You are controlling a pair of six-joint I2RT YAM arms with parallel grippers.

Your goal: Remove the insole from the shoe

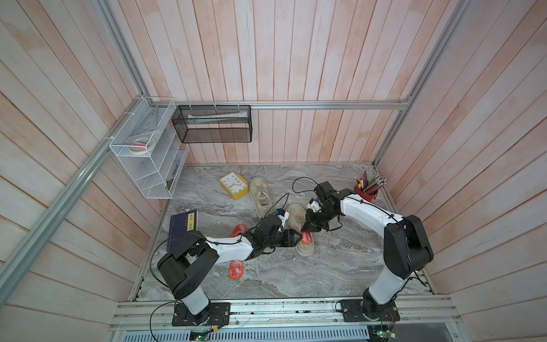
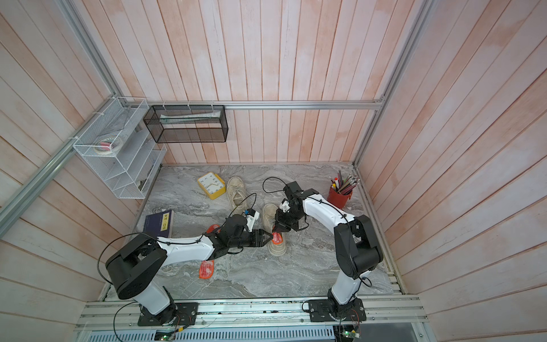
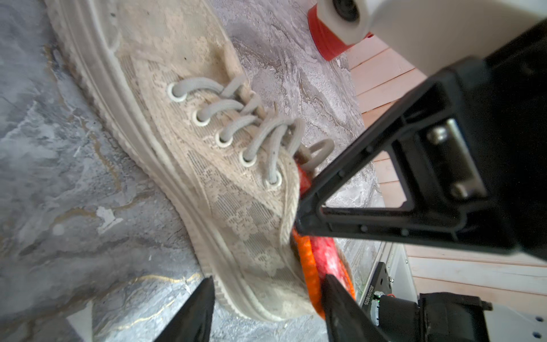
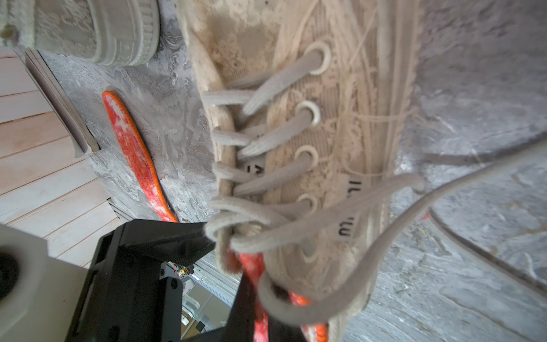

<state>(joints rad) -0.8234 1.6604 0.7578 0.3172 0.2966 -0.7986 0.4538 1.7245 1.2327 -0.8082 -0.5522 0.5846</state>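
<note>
Gripping insole with right hand clamped shut, left hand apart astride heel of shoe; next, probably brace and lift.

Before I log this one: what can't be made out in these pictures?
How much insole remains inside the shoe: its upper hides that in every view.
Whether the left pincer presses the heel or only straddles it: unclear, left wrist view.
The loose insole: its middle lies under the left arm in both top views.
The white rack: contents too small in both top views.
</note>
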